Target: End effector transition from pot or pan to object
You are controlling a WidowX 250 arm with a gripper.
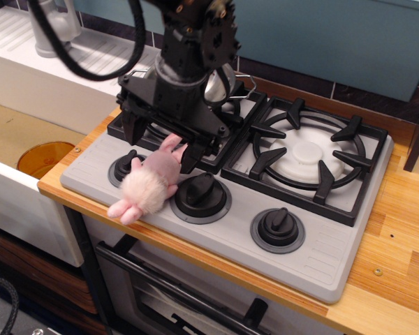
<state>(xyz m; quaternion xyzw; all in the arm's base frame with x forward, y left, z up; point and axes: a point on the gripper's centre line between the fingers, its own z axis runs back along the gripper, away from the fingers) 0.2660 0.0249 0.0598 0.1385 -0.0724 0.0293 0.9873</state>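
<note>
Hand (160,143) spread wide, fingers either side of the pink bunny's (148,183) ears; steel colander (220,87) mostly hidden behind the arm.

No readable text, labels, brands or numbers — none on any surface

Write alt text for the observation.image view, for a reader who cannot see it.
A black robot pincer hangs open over the ears of a pink plush bunny lying on a grey toy stove beside black knobs. A steel colander sits behind the arm on the back-left burner.
</note>
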